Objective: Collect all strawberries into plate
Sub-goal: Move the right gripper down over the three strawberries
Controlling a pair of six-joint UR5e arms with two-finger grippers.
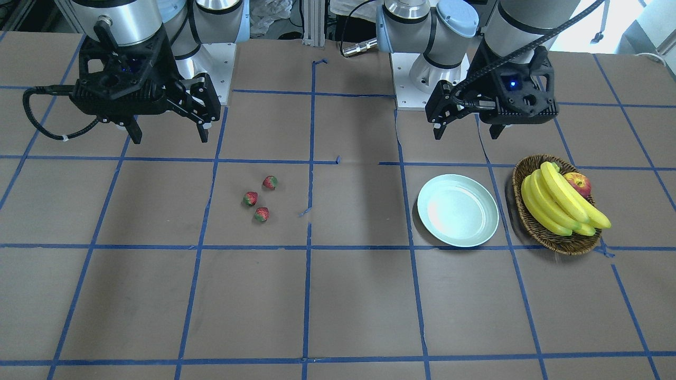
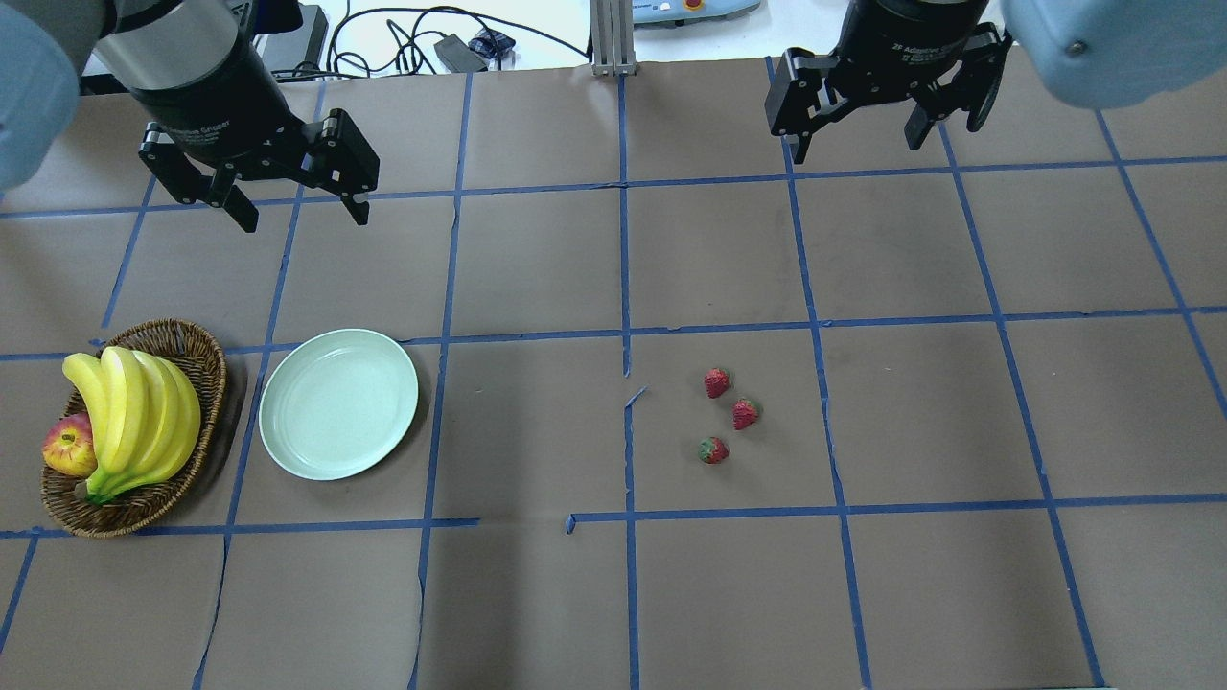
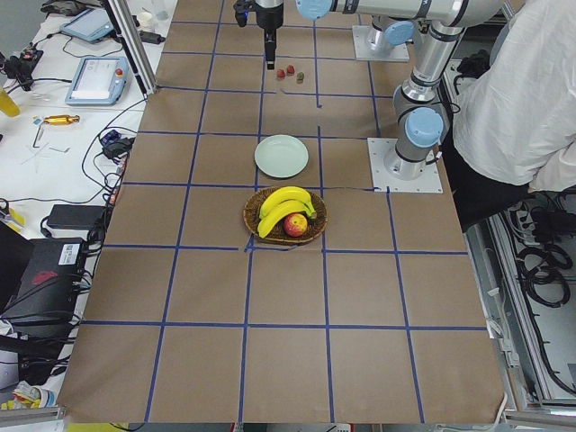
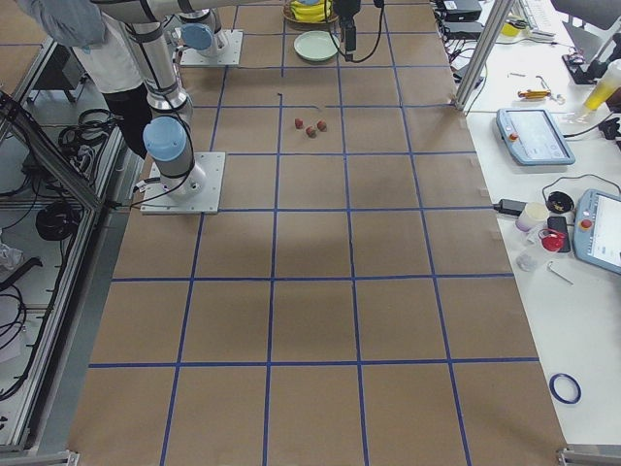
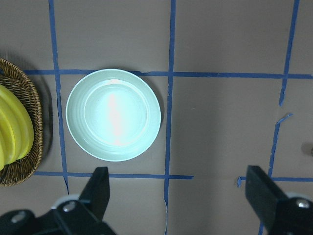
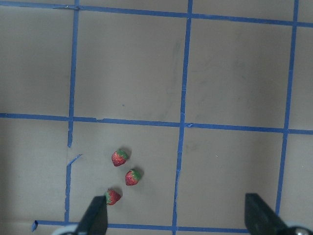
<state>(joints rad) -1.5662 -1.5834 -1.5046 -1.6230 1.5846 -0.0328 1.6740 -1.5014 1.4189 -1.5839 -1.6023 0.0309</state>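
Observation:
Three tiny red strawberries (image 2: 717, 382) (image 2: 746, 414) (image 2: 713, 449) lie close together on the brown table, right of centre in the overhead view. They also show in the front view (image 1: 262, 214) and the right wrist view (image 6: 132, 177). The pale mint plate (image 2: 338, 403) lies empty on the left, next to the basket, and shows in the left wrist view (image 5: 113, 114). My left gripper (image 2: 305, 216) hangs open and empty above the table behind the plate. My right gripper (image 2: 856, 144) hangs open and empty behind the strawberries, well apart from them.
A brown wicker basket (image 2: 206, 355) with yellow bananas (image 2: 134, 412) and a red-yellow apple (image 2: 67, 447) stands just left of the plate. Blue tape lines grid the table. A white (image 3: 522, 99) cloth lies draped beside the robot's bases.

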